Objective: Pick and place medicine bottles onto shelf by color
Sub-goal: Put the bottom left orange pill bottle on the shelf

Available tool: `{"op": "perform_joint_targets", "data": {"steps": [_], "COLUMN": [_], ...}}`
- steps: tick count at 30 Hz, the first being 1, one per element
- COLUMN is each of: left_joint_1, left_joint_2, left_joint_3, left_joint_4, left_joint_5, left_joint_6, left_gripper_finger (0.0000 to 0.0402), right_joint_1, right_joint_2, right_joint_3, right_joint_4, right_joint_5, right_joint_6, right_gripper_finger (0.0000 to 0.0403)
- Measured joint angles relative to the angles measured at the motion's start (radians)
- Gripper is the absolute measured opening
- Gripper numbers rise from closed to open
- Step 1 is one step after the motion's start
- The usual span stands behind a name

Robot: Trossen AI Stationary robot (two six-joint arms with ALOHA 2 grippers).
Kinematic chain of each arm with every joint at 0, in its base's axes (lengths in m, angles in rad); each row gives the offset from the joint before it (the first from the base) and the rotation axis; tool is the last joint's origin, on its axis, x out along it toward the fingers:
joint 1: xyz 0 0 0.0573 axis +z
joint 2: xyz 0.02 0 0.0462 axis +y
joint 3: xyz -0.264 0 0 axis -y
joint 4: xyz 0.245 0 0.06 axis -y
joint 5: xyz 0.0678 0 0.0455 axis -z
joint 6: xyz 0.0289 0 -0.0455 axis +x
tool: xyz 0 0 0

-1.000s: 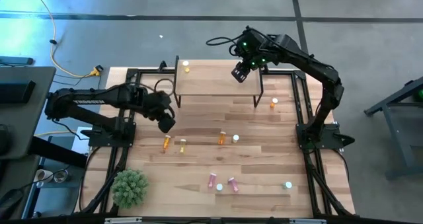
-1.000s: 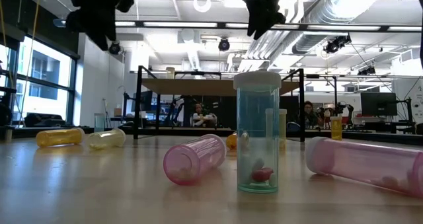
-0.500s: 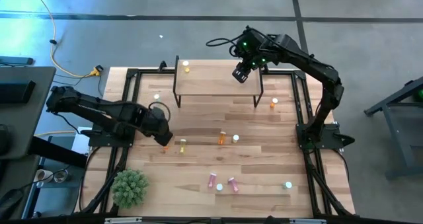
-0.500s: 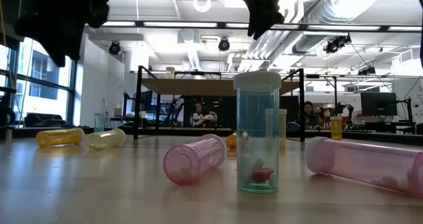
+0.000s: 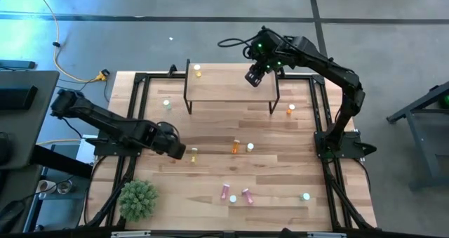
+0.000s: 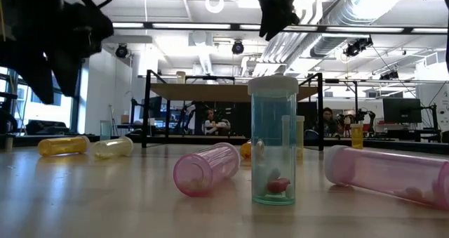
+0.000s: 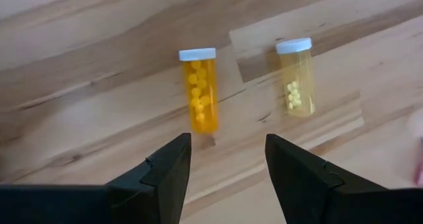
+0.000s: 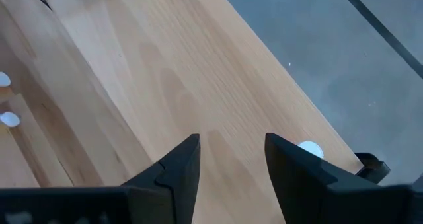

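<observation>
My left gripper point(image 5: 175, 151) is open and hovers low over the table's left middle. In its wrist view point(image 7: 228, 151) its fingers point down just short of an amber-yellow bottle point(image 7: 198, 92) that lies on its side. A paler yellow bottle point(image 7: 295, 78) lies beside it point(image 5: 193, 154). My right gripper point(image 5: 254, 76) is open and empty above the right part of the light-wood shelf point(image 5: 224, 87); its wrist view point(image 8: 228, 151) shows shelf board point(image 8: 165, 85) and a white bottle cap by the right finger. One yellow bottle point(image 5: 197, 71) stands on the shelf's far left corner.
Other bottles are spread over the table: green point(image 5: 166, 104), orange point(image 5: 291, 110), orange lying point(image 5: 236, 147), two pink point(image 5: 225, 191) point(image 5: 247, 194), green point(image 5: 305, 196). A green plant point(image 5: 137, 199) stands at the near left corner. People show in the room beyond.
My left gripper has gone toward the table's near edge and down, from beside the shelf's left end to just above the two yellow bottles. My right gripper has kept still over the shelf.
</observation>
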Motion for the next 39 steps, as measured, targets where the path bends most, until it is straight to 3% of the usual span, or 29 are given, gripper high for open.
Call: {"op": "perform_joint_targets", "data": {"steps": [16,27,39], "left_joint_1": [0.0,0.024,0.025], "left_joint_2": [0.209,0.312,0.333], "left_joint_3": [-0.044,-0.044,-0.041], "left_joint_4": [0.136,0.143,0.164], "left_joint_5": [0.011,0.03,0.069], "left_joint_6": [-0.038,-0.029,0.082], "left_gripper_finger": [0.0186,0.0183,0.0095], "right_joint_1": [0.0,0.0,0.0], "right_joint_2": [0.0,0.0,0.001], "right_joint_3": [0.0,0.0,0.0], "right_joint_4": [0.035,0.035,0.035], "right_joint_5": [0.0,0.0,0.0], "right_joint_6": [0.0,0.0,0.0], "right_gripper_finger": [0.0161,0.0161,0.0161]}}
